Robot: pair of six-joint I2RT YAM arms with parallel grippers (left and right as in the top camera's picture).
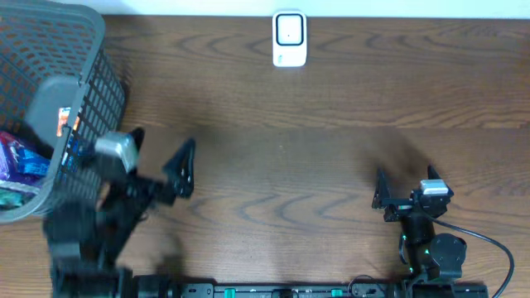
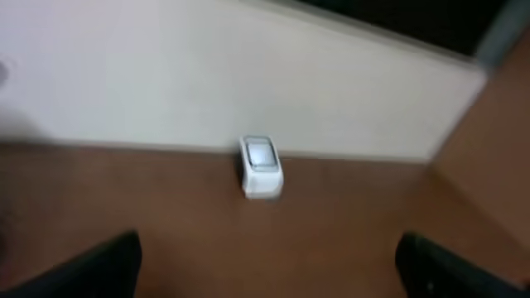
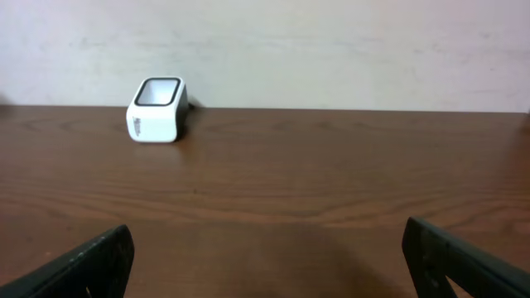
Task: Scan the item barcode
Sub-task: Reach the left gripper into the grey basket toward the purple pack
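The white barcode scanner (image 1: 289, 38) stands at the table's far edge, middle; it also shows as the scanner (image 2: 261, 165) in the left wrist view and the scanner (image 3: 156, 109) in the right wrist view. Colourful packaged items (image 1: 18, 163) lie in the dark mesh basket (image 1: 99, 91) at the far left; no barcode shows. My left gripper (image 1: 159, 151) hovers open just right of the basket, nothing between its fingers (image 2: 108, 266). My right gripper (image 1: 406, 178) is open and holds nothing near the front right, its fingertips (image 3: 93, 265) spread wide above bare wood.
A pale wall runs behind the table's far edge. The wooden tabletop (image 1: 281, 157) stretches between the two arms. A small orange-and-white packet lies inside the basket.
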